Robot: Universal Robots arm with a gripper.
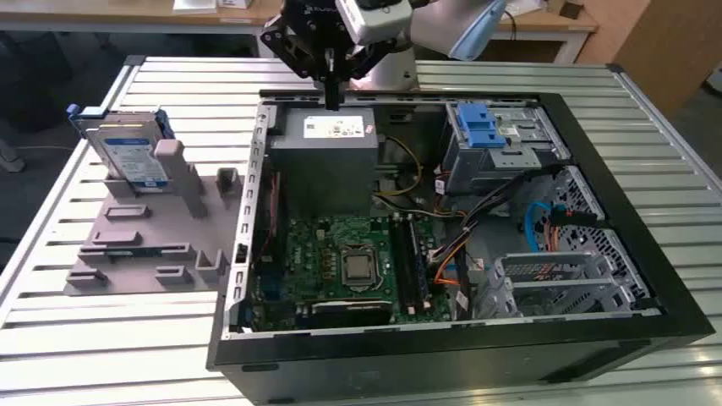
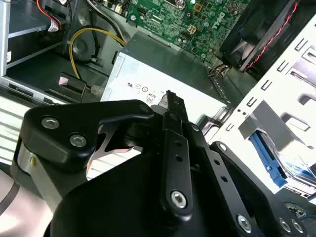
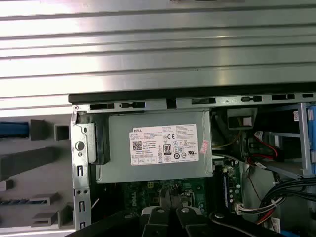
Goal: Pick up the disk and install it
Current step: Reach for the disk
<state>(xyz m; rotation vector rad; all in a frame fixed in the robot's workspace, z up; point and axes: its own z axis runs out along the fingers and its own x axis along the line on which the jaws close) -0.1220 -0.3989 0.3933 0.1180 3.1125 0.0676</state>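
The disk (image 1: pixel 127 150) stands on edge in a grey fixture (image 1: pixel 147 228) on the slatted table, at the exterior view's left, outside the computer case. Its white-and-blue label faces the camera and a blue bracket runs along its edges. That blue bracket (image 3: pixel 12 129) also peeks in at the edge of the first wrist view. My gripper (image 1: pixel 334 95) hangs over the back rim of the open case, above the grey power supply box (image 1: pixel 325 148), well apart from the disk. Its fingers (image 3: pixel 168 197) are shut together with nothing between them.
The open black computer case (image 1: pixel 631 279) lies flat with a green motherboard (image 1: pixel 338 254) inside. A silver drive cage with a blue latch (image 1: pixel 483 135) sits at the case's back right in the exterior view. Orange and blue cables (image 1: pixel 542 224) run near a second cage at the front right.
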